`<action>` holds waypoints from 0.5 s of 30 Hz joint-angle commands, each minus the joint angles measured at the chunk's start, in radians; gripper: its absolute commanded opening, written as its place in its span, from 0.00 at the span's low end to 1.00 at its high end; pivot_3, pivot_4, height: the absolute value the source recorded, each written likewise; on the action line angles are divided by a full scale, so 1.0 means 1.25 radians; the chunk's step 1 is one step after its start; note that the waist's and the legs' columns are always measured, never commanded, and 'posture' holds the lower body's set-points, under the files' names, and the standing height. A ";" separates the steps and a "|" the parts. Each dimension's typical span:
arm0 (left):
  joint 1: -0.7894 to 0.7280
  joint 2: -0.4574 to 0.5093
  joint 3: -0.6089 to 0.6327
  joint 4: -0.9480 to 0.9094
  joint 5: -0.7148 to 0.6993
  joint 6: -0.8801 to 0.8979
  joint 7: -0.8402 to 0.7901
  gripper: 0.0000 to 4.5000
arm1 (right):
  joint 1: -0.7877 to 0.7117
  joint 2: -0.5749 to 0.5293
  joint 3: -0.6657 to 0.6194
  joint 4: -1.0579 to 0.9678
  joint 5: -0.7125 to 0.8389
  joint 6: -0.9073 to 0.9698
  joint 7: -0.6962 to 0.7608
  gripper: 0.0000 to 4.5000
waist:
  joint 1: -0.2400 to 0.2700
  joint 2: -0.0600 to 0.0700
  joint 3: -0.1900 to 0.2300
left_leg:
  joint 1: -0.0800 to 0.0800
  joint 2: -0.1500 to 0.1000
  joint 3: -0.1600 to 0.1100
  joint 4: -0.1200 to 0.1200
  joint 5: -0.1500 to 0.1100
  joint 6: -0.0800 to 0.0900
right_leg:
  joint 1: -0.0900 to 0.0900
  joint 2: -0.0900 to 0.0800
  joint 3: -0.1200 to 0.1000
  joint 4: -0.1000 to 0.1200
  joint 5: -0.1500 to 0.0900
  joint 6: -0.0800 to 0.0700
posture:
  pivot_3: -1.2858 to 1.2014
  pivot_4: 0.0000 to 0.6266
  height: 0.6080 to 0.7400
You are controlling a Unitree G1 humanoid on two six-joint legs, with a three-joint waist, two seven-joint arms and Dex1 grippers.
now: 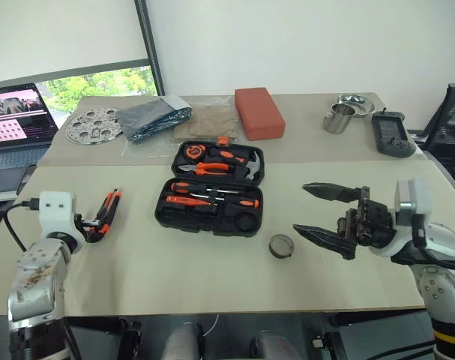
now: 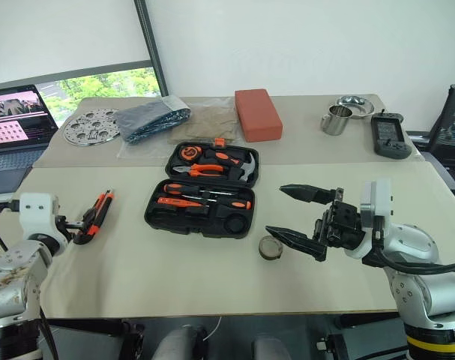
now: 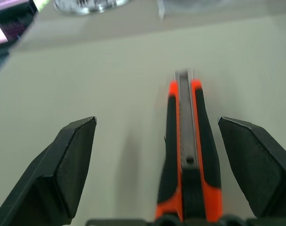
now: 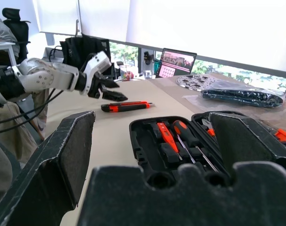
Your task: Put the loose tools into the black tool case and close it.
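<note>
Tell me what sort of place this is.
Probably an office or lab: an open laptop on a side desk, a black office chair at the beige table's edge, large windows with roller blinds.

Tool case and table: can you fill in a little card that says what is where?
case: open on the table, screwdrivers and pliers inside
knife: on the table left of the case, between the open fingers of the left gripper
roll: on the table, right of the case
right gripper: open, above the table near the roll, holding nothing
</note>
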 commanded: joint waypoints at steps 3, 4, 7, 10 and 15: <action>-0.003 0.009 0.001 0.026 -0.013 -0.032 -0.004 0.98 | -0.010 -0.008 -0.009 -0.006 0.009 0.004 0.005 1.00 | -0.005 0.000 0.000 | 0.000 0.000 0.000 -0.001 0.000 0.000 | 0.000 0.000 0.000 0.000 0.000 0.000 | 0.52 0.24 1.00; -0.003 0.010 -0.002 0.035 -0.014 -0.032 -0.008 0.98 | -0.006 -0.008 -0.011 -0.008 0.010 0.003 0.006 1.00 | -0.006 0.000 0.000 | 0.000 0.000 0.000 -0.001 0.000 0.000 | 0.000 0.000 0.000 0.000 0.000 0.000 | 0.52 0.24 1.00; -0.013 0.016 -0.013 0.065 -0.015 -0.034 -0.017 0.98 | 0.005 -0.007 -0.017 -0.013 0.010 0.001 0.005 1.00 | -0.008 0.000 0.000 | 0.000 0.000 0.000 -0.002 0.000 0.000 | 0.000 0.000 0.000 -0.001 0.000 0.000 | 0.52 0.24 1.00; -0.037 0.026 -0.027 0.119 -0.013 -0.033 -0.026 0.98 | 0.020 -0.004 -0.022 -0.015 0.008 -0.006 0.007 1.00 | -0.007 0.000 0.000 | 0.000 0.000 0.000 -0.002 0.000 0.000 | 0.000 0.000 0.000 -0.001 0.000 0.000 | 0.52 0.24 1.00; -0.072 0.044 -0.029 0.203 -0.010 -0.034 -0.025 0.86 | 0.037 -0.002 -0.030 -0.011 0.001 -0.020 0.013 1.00 | -0.006 0.000 0.000 | 0.001 0.000 0.000 -0.002 0.000 0.000 | 0.000 0.000 0.000 -0.001 0.000 0.000 | 0.52 0.24 1.00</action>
